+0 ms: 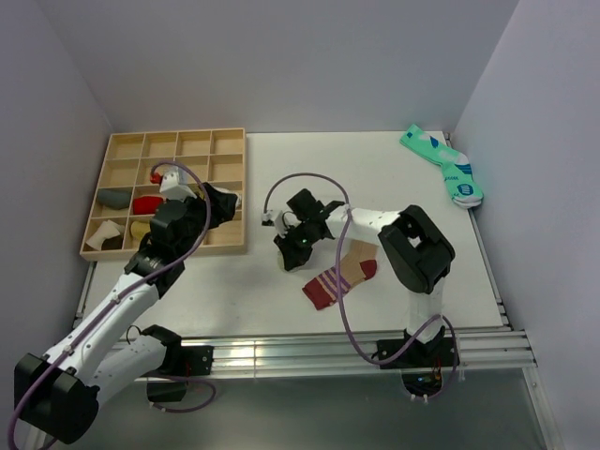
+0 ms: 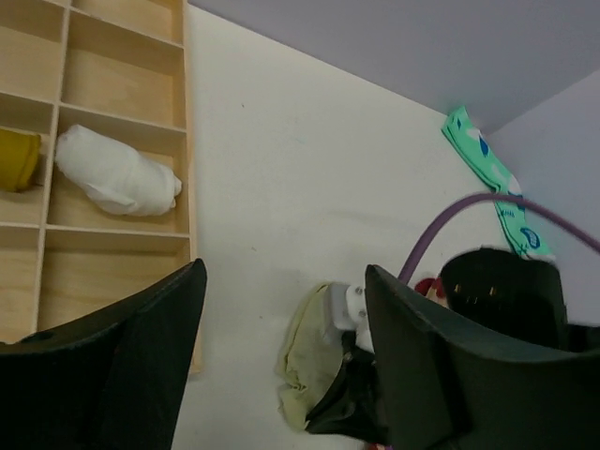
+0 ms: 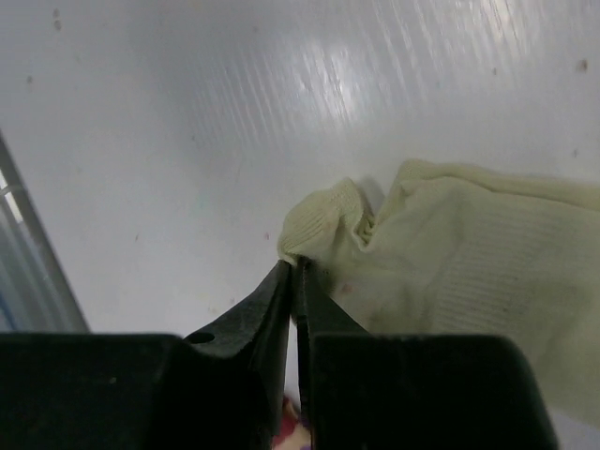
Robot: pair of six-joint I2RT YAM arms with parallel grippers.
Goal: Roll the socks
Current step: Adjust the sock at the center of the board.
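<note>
1. Judging by how things lie, part of the work is taken to be done: rolled bundles are seen in the wooden compartment tray (image 1: 173, 133), among them a white roll (image 2: 117, 173), a yellow roll (image 2: 17, 159), a red roll (image 1: 145, 203) and a grey roll (image 1: 114, 197).
2. The pale olive-green sock (image 3: 469, 281) is found crumpled on the white worktop (image 1: 281, 169), near the middle, between the tray and the tan sock. No roll has been formed in it yet.
3. The right fingers (image 3: 286, 292) are closed together at the sock's near edge, and a small fold of its ribbed fabric appears to be pinched at their tips.
4. The tan sock (image 1: 342, 274), with maroon toe, heel and striped cuff, is laid flat and unrolled just beside the olive one, on the side nearer the arm bases. Whether the two touch cannot be told.
5. The left fingers (image 2: 187, 286) are spread wide with nothing between them. They are held above the tray's right-hand column.
6. A pair of teal patterned socks (image 1: 441, 164) is seen flat at the far right corner, well apart from both arms.
7. Left to do, as judged: the olive and tan socks are to be rolled and presumably placed in a free compartment. The teal pair may follow.
</note>
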